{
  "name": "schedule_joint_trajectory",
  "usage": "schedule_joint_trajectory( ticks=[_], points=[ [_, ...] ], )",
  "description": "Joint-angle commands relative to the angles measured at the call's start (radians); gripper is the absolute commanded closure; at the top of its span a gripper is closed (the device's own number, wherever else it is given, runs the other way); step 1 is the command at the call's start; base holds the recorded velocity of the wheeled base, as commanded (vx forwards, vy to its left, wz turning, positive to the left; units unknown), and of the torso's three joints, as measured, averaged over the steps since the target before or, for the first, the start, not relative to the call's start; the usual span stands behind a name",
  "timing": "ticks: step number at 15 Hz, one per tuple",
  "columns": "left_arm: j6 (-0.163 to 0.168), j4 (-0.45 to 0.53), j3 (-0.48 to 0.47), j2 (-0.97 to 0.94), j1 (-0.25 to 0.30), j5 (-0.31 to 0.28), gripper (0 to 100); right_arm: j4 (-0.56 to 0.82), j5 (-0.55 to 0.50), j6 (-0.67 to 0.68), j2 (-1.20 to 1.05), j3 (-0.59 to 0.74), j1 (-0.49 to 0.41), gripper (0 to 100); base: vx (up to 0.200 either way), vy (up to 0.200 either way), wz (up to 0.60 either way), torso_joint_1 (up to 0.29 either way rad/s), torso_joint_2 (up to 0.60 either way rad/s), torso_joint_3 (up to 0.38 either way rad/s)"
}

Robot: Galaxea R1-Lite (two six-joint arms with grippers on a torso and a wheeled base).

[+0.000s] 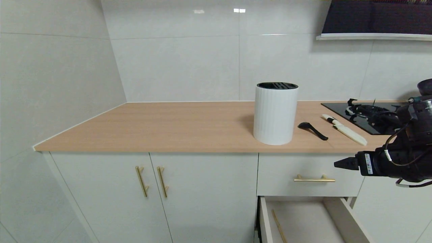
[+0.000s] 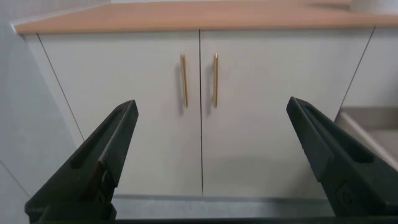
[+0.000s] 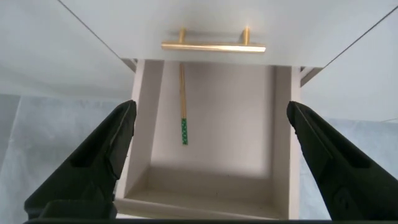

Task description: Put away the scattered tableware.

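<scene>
Presently, a wood-grain counter [image 1: 168, 125] meets glossy pale wall tiles [image 1: 175, 67] in a corner, with flat white cabinet doors [image 2: 124, 112] and slim brass handles [image 2: 183, 81] beneath; on it stands a ribbed white cylindrical holder [image 1: 275, 114] with a black slotted top, and to its right lie a black spoon [image 1: 312, 130] and a cream knife [image 1: 344, 130], apart, near the glossy black hob [image 1: 344, 113]. My right claw [image 3: 211, 111] hangs spread wide and empty before the open drawer [image 3: 236, 118], where one thin wooden chopstick [image 3: 183, 106] with a green end lies flat. My left claw [image 2: 211, 104], equally wide and empty, faces the cabinet doors.
</scene>
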Motion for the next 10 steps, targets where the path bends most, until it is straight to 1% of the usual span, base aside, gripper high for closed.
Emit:
schedule_joint_trajectory(
  ticks=[1, 5, 7, 8, 10],
  points=[
    [0.0, 0.001, 0.0, 0.0, 0.0, 0.0, 0, 0.0, 0.0, 0.001, 0.01, 0.0, 0.003, 0, 0.0, 0.0, 0.0, 0.198, -0.48, -0.276],
    [0.0, 0.001, 0.0, 0.0, 0.0, 0.0, 0, -0.001, 0.0, -0.004, 0.013, -0.001, 0.003, 0, 0.0, 0.0, 0.0, 0.215, -0.49, -0.282],
    [0.0, 0.001, 0.0, 0.0, 0.0, 0.0, 0, -0.007, -0.002, -0.008, 0.019, -0.004, 0.003, 0, 0.0, 0.0, 0.0, 0.129, -0.3, -0.164],
    [0.0, 0.001, 0.0, 0.0, 0.0, 0.0, 0, -0.08, 0.0, -0.028, 0.053, -0.014, -0.007, 0, 0.0, 0.0, 0.0, 0.061, -0.12, -0.071],
    [0.0, 0.001, 0.0, 0.0, 0.0, 0.0, 0, -0.307, 0.003, -0.067, 0.176, -0.049, -0.054, 0, 0.0, 0.0, 0.0, 0.018, -0.04, -0.018]
  ],
)
